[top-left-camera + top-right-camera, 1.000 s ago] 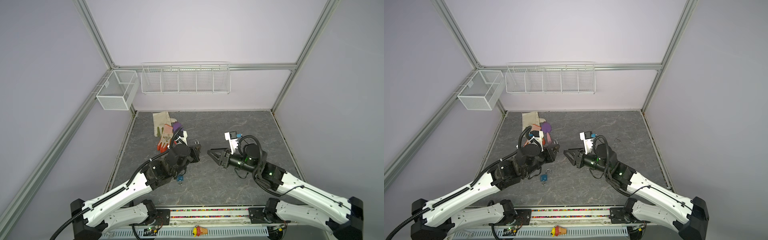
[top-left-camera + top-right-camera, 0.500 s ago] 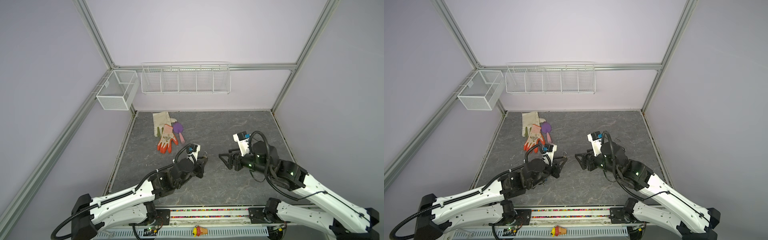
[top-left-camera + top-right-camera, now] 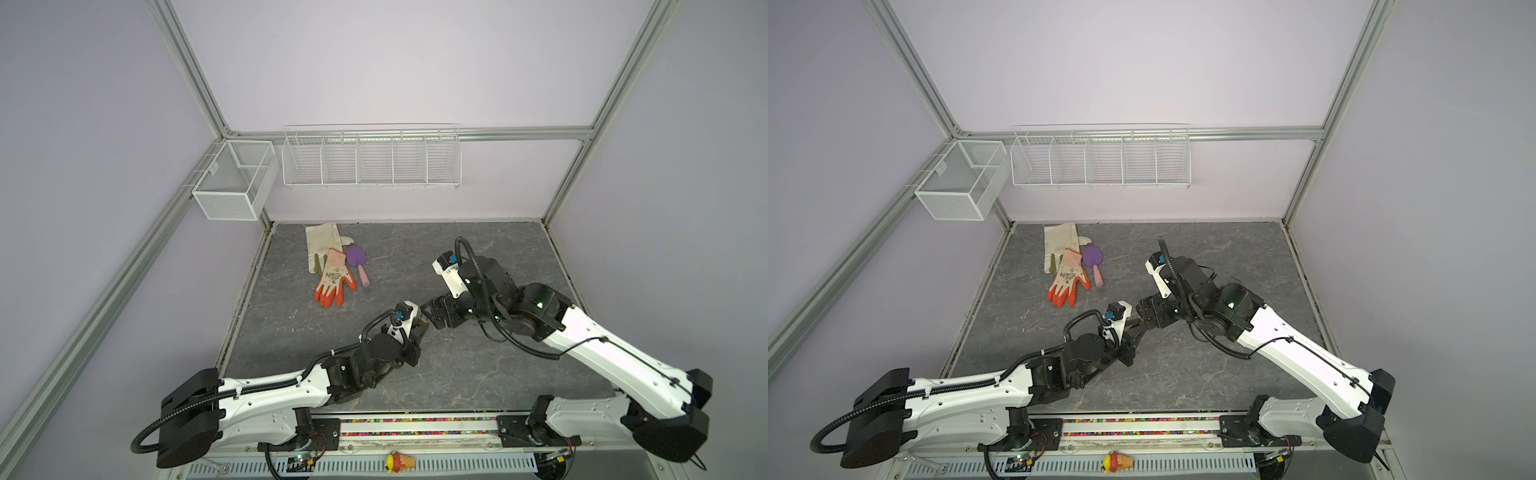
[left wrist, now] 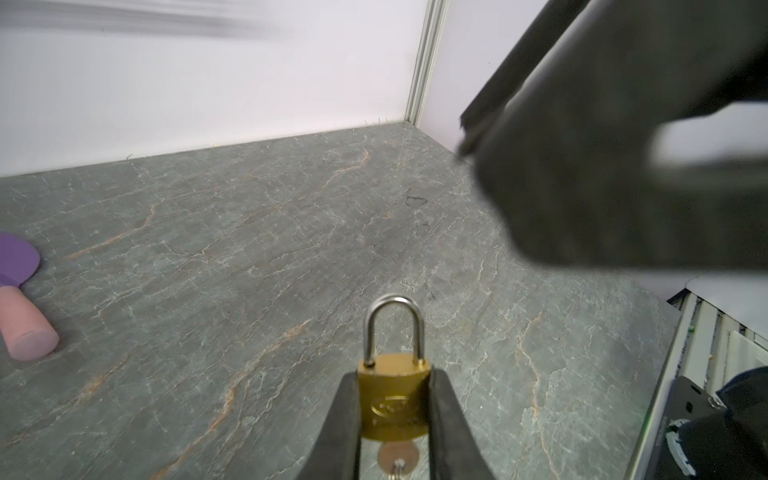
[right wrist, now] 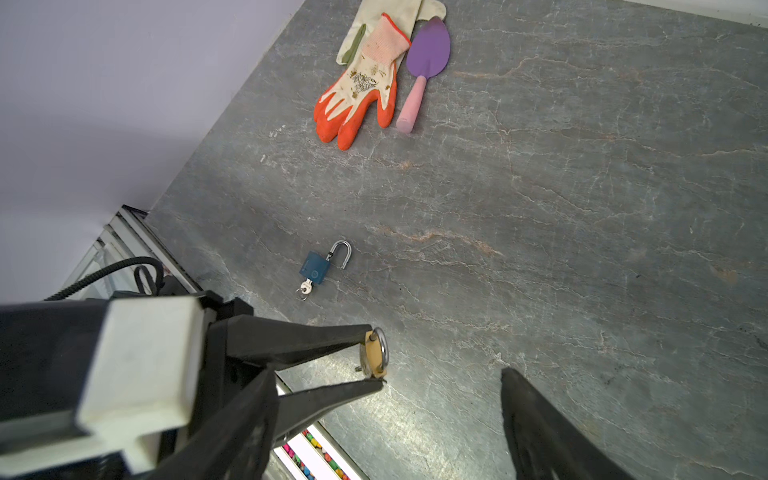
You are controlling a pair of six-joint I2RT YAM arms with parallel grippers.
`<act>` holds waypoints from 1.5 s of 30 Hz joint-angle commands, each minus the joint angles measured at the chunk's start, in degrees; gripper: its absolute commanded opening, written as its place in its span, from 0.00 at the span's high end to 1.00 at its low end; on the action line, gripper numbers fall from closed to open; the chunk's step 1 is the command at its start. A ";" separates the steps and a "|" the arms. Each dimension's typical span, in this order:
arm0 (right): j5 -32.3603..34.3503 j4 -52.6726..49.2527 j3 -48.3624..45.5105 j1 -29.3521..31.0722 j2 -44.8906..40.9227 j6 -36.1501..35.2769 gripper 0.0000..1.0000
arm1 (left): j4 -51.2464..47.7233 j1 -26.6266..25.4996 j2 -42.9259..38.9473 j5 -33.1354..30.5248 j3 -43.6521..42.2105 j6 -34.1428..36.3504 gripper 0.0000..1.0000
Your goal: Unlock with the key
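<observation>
My left gripper (image 4: pixel 395 380) is pinched on the flat sides of a small brass padlock with a steel shackle (image 4: pixel 394 409), holding it off the grey marble-patterned table (image 5: pixel 540 208). Both shackle legs sit down in the body, and a small silver key (image 4: pixel 397 455) sticks out of its base, between my fingers. My right gripper (image 3: pixel 1142 319) hangs just beside the padlock with its jaws spread wide, holding nothing. A blue padlock (image 5: pixel 312 268) lies on the table nearby (shackle swung open, key in its base). Further back lie an orange-fingered glove (image 5: pixel 361 87) and a purple trowel with a pink handle (image 5: pixel 428 50)
</observation>
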 commanded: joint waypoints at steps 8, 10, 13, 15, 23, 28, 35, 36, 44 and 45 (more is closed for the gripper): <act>0.76 -3.32 4.06 -1.70 4.68 -2.30 0.14 | 7.08 -0.22 -1.12 -2.74 -2.26 2.59 1.00; 1.67 -4.03 4.93 -1.74 5.78 -2.56 0.14 | 7.08 -0.22 -1.20 -2.78 -2.27 2.63 1.00; 2.27 -5.13 6.19 -1.87 7.32 -3.01 0.14 | 7.24 -0.23 -1.28 -2.99 -2.37 2.50 1.00; 2.15 -4.74 6.21 -1.88 7.75 -3.09 0.14 | 7.27 -0.22 -1.32 -3.29 -2.48 2.42 1.00; 4.40 -6.14 7.85 -2.03 10.24 -4.16 0.14 | 6.44 -0.22 -1.92 -4.08 -2.62 2.35 1.00; 4.78 -6.40 8.44 -2.45 11.50 -4.43 0.14 | 6.02 -0.23 -2.04 -4.52 -2.93 2.32 1.00; 4.89 -8.08 10.06 -3.53 13.42 -5.12 0.13 | 5.87 -0.24 -2.27 -4.58 -3.23 2.50 1.00; 4.83 -8.65 10.35 -3.65 13.76 -5.34 0.13 | 5.87 -0.24 -2.28 -4.66 -3.23 2.58 1.00; 3.88 -11.69 11.48 -5.02 14.80 -7.22 0.13 | 5.67 -0.21 -2.53 -5.45 -3.22 3.37 1.00; 3.59 -11.84 11.36 -5.15 14.76 -7.41 0.13 | 5.65 -0.26 -2.61 -5.59 -3.22 3.38 1.00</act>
